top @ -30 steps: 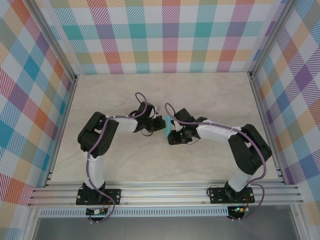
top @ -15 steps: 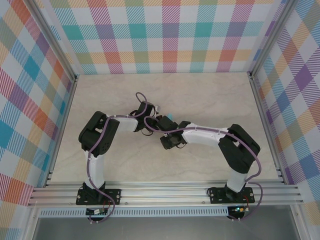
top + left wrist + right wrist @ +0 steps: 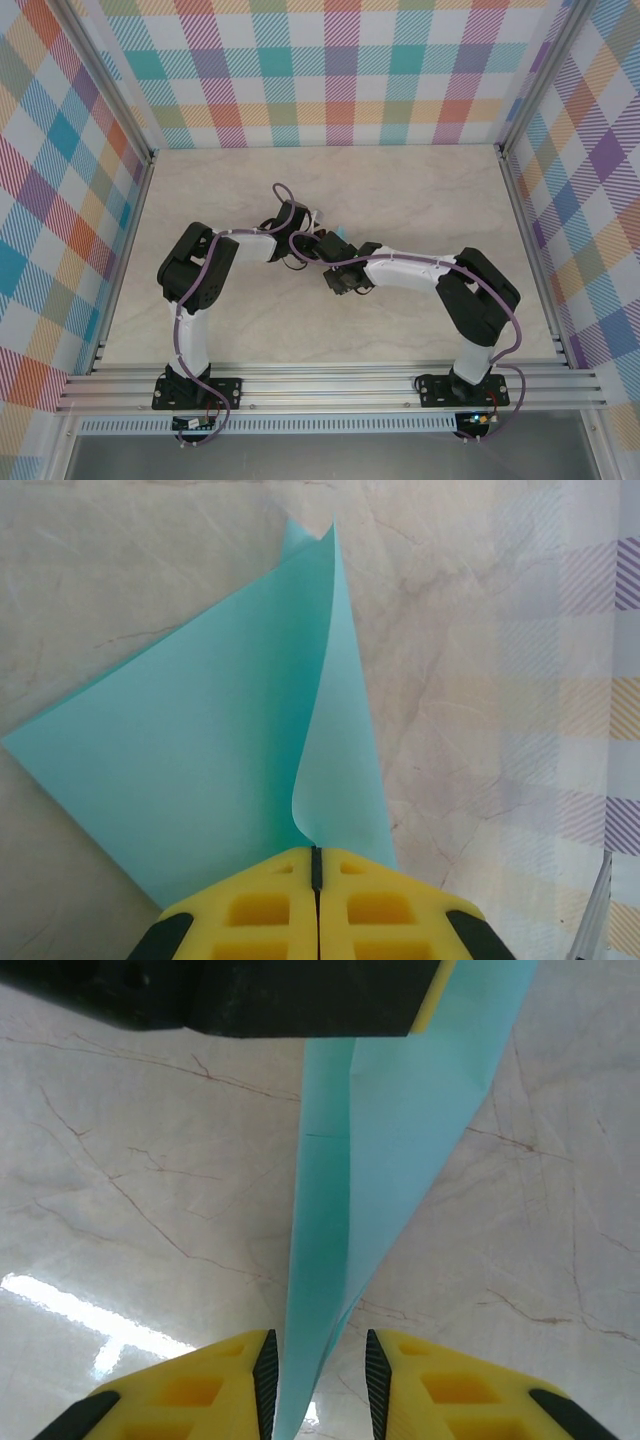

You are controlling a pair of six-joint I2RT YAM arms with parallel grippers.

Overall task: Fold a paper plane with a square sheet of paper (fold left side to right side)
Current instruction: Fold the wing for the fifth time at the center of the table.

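The left claw [image 3: 316,858], pressed together, is pinching the paper [image 3: 200,740] at mid-surface [image 3: 420,200]. The paper's long axis is running straight ahead of the right claw [image 3: 317,1365], passing between its spread fingers [image 3: 200,1390].

Two white-and-black arms
Left arm [image 3: 190,272], right arm [image 3: 410,268]: white shells, black joints, purple cables [image 3: 283,190]; right gripper [image 3: 318,1340] fingers [image 3: 190,1395] yellow, black ribbed inner faces.
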